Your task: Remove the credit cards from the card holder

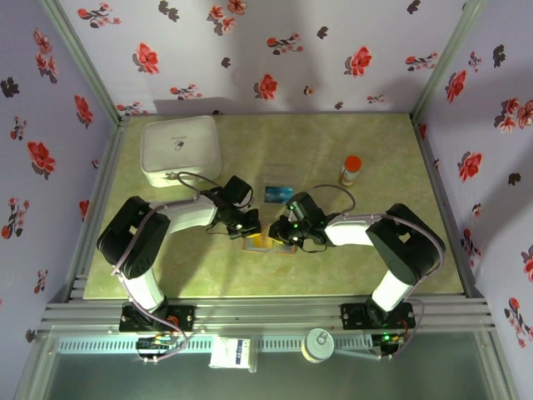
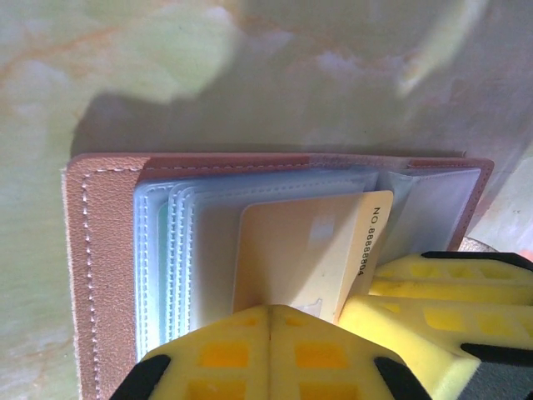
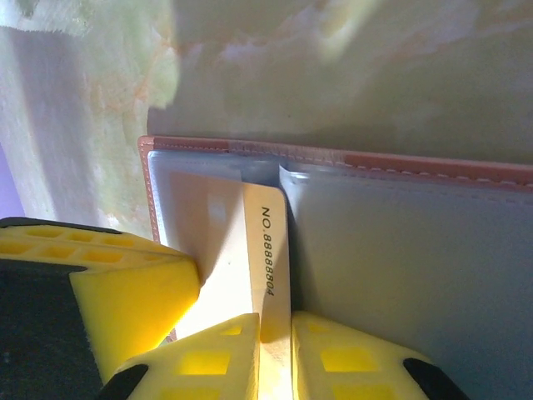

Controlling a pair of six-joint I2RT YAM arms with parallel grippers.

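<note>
The brown card holder (image 1: 268, 242) lies open on the table between my two grippers. In the left wrist view its leather edge (image 2: 100, 250) frames clear pockets, and a yellow credit card (image 2: 308, 242) sticks partway out of one. My left gripper (image 2: 271, 310) is shut, its tips pressing down on the pockets beside that card. In the right wrist view, my right gripper (image 3: 275, 329) is part open around the yellow card (image 3: 250, 242) along its numbered edge, over the holder's grey pocket (image 3: 416, 267). A blue card (image 1: 278, 194) lies flat on the table just beyond the holder.
A white square box (image 1: 181, 150) stands at the back left. A small bottle with an orange cap (image 1: 351, 171) stands at the back right. A round can (image 1: 317, 343) sits on the ledge below the table's near edge.
</note>
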